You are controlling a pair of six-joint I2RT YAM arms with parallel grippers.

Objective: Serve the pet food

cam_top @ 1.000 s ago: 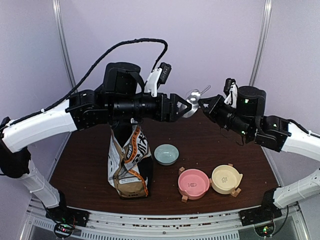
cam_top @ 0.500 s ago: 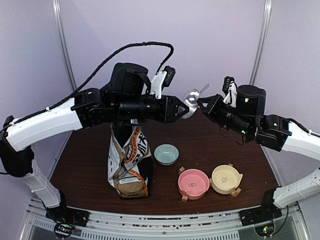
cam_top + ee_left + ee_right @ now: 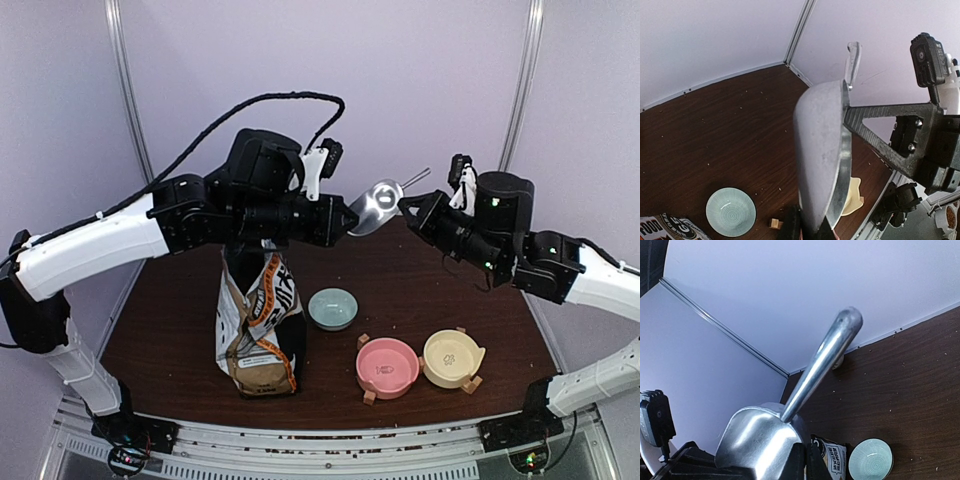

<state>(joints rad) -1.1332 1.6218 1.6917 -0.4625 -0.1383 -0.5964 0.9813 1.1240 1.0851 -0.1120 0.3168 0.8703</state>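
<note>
Dark wood-grain table (image 3: 450,290) lies well below, so I should keep this handover above it, not out past the far edge. The paper bag (image 3: 255,330) stands near left, under my left arm, w/ its mouth hidden. I reckon the pet food is inside, since none shows in the scoop or any bowl. Specks on the table are too small to call.

Right of the bag are 3 bowls, all bare: pink bowl (image 3: 387,365), yellow bowl (image 3: 452,358), and green bowl (image 3: 332,308) a bit farther back.

The steel scoop (image 3: 375,203) hangs mid-air betw. my pincers. My left pincer (image 3: 352,222) is nipped narrow on the bowl's front lip. My right pincer (image 3: 405,207) is clamped tight at the back, by the handle root.

To do it well:
- No tugging while both grip.
- The rim is thin and slick, so it prob. swivels. Left's hold must be firm before right lets go.
- Keep the scoop level and move slow.

Writing: "FOOD" in white shows on the bag in the left wrist view; the rest of the print is unreadable. The pink & yellow bowls bear small emblems, too small to read.
</note>
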